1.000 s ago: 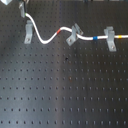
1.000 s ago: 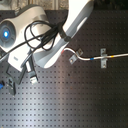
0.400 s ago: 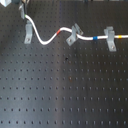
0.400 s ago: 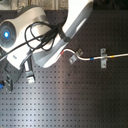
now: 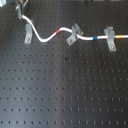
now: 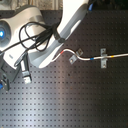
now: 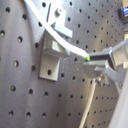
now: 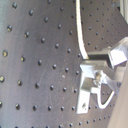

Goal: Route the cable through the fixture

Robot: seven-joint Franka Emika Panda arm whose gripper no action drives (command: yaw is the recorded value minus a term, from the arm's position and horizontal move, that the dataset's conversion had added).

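In the first exterior view, your cable (image 5: 50, 37) runs wavy across the far part of the perforated counter (image 5: 65, 90), passing the left bracket (image 5: 28, 35), the middle bracket (image 5: 74, 35) and the right bracket (image 5: 109, 39), with a red band just left of the middle one and blue and yellow bands around the right one. Its left end climbs toward the far left corner, where the hand is barely in frame. If you pull that end too hard, the cord could lift out of the middle bracket. In the second exterior view, the arm (image 6: 65, 30) covers the left stretch; you see only two brackets (image 6: 74, 56) (image 6: 103, 56) and the cable (image 6: 90, 58) running off the second exterior view's right, and the hand is hidden. Loose black leads (image 6: 35, 37) hang close to the arm and could snag. In the first wrist view, the white cable (image 7: 65, 42) crosses over a grey bracket (image 7: 52, 47) and meets the hand (image 7: 100, 62) at a green-lit tip; it looks pinched there, but I cannot tell for certain. A slack grip would let it slide. In the second wrist view, the cable (image 8: 80, 30) arcs past a bracket (image 8: 90, 82) near the hand (image 8: 107, 65); the fingers could strike that bracket if you lower carelessly.
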